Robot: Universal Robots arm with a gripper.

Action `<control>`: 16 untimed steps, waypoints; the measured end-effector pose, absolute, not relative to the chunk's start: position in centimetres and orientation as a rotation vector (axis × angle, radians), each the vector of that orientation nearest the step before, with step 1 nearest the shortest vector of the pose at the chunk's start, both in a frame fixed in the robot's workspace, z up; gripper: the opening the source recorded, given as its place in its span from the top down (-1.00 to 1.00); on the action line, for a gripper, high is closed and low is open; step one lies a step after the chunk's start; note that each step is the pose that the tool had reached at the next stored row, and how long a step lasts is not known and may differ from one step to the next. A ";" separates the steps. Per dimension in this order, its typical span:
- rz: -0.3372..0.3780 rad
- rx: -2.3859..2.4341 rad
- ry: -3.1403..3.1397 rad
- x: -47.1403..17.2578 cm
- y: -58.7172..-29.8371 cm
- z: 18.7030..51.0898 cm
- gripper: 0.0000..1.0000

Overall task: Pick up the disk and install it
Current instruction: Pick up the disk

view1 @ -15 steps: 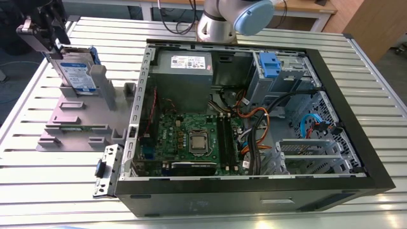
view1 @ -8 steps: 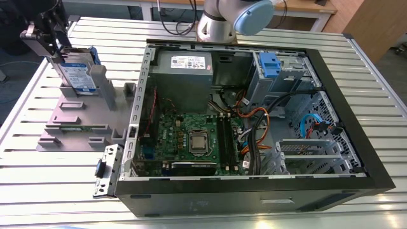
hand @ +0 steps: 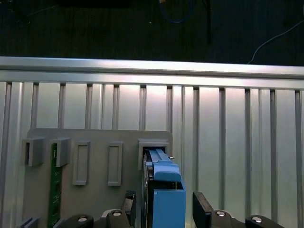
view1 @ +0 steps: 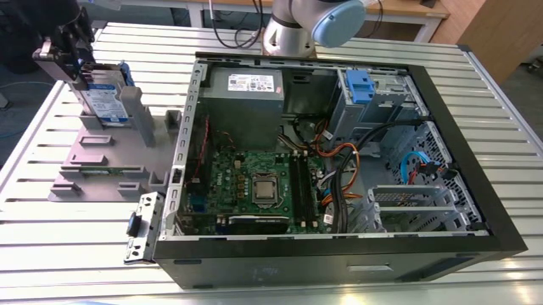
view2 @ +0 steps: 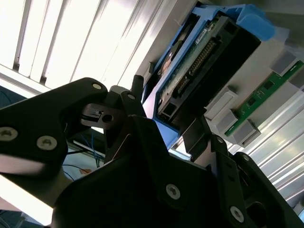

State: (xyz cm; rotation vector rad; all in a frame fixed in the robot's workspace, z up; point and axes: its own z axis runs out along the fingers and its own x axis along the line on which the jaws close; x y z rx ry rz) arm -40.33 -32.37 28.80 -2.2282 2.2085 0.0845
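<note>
The disk [view1: 108, 96], a silver drive with a white-and-blue label in a blue bracket, stands on edge in the grey stand [view1: 93, 159] at the exterior view's left. My gripper [view1: 83, 67] hangs over its upper end. In the first wrist view the gripper [hand: 164, 208] is open, with one black finger [hand: 129, 203] on each side of the disk's blue bracket [hand: 165, 190] and a small gap on both sides. The second wrist view shows the disk's connector edge [view2: 204, 61] just beyond the gripper [view2: 175, 118].
An open computer case [view1: 475, 210] lies to the exterior view's right of the stand, with a grey power-supply box [view1: 246, 89], a motherboard [view1: 263, 184], cables and a drive bay with a blue bracket [view1: 360, 86]. A green memory stick [view1: 109, 170] lies in the stand. The table [view1: 51, 248] is slatted metal.
</note>
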 end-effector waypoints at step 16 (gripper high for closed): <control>0.084 -2.229 2.208 -40.3 -32.4 28.3 0.10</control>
